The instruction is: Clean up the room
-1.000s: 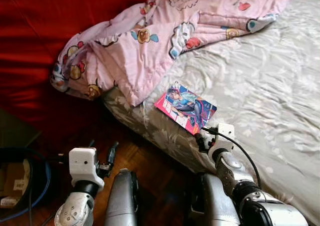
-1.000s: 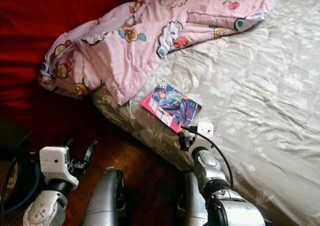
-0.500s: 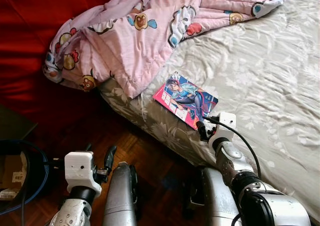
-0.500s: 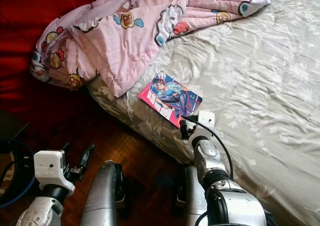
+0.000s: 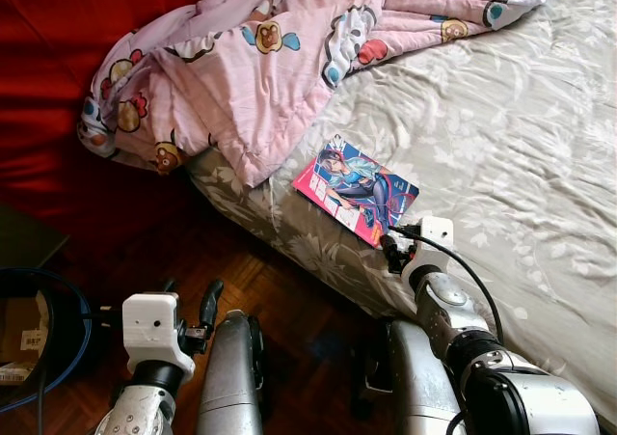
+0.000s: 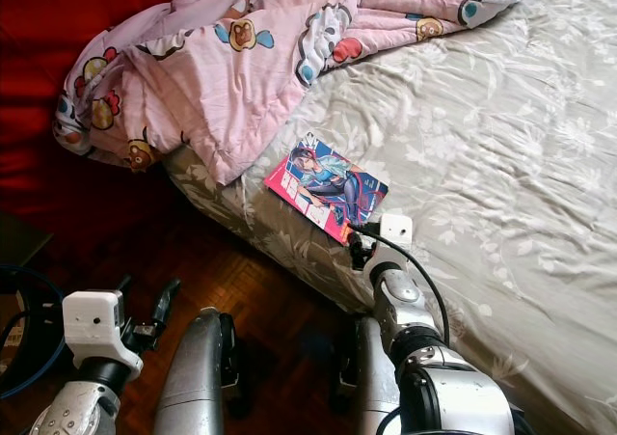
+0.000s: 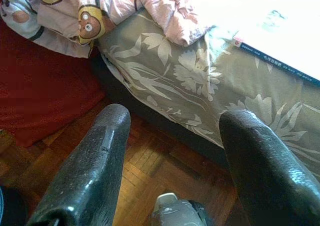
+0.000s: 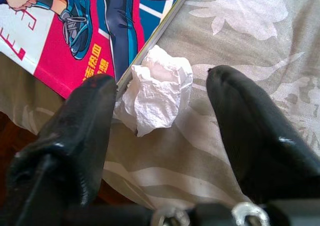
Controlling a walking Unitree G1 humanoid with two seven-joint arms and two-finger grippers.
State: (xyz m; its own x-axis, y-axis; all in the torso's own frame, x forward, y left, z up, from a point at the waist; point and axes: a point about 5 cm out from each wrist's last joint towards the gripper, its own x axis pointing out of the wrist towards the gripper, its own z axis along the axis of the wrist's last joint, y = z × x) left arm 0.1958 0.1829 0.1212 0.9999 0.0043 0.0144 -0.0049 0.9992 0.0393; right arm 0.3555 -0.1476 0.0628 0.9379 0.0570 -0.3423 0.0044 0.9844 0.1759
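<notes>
A crumpled white tissue (image 8: 159, 91) lies on the grey floral bed sheet (image 5: 501, 165), touching the corner of a pink and blue comic book (image 5: 357, 193). My right gripper (image 8: 162, 85) hovers just over the tissue, open, with one black finger on each side of it. From the head views the right gripper (image 5: 390, 254) sits at the book's near corner, close to the bed's edge. My left gripper (image 5: 191, 290) hangs open over the wooden floor beside the bed, holding nothing.
A pink cartoon-print blanket (image 5: 260, 59) is bunched at the bed's head and spills over the side. Red fabric (image 5: 58, 88) hangs down to the floor to the left. A dark round basket with a blue cable (image 5: 39, 339) stands at the far left on the parquet (image 5: 289, 300).
The whole picture shifted as the head camera moved. The right gripper stayed at the book's near corner. The left arm barely moved.
</notes>
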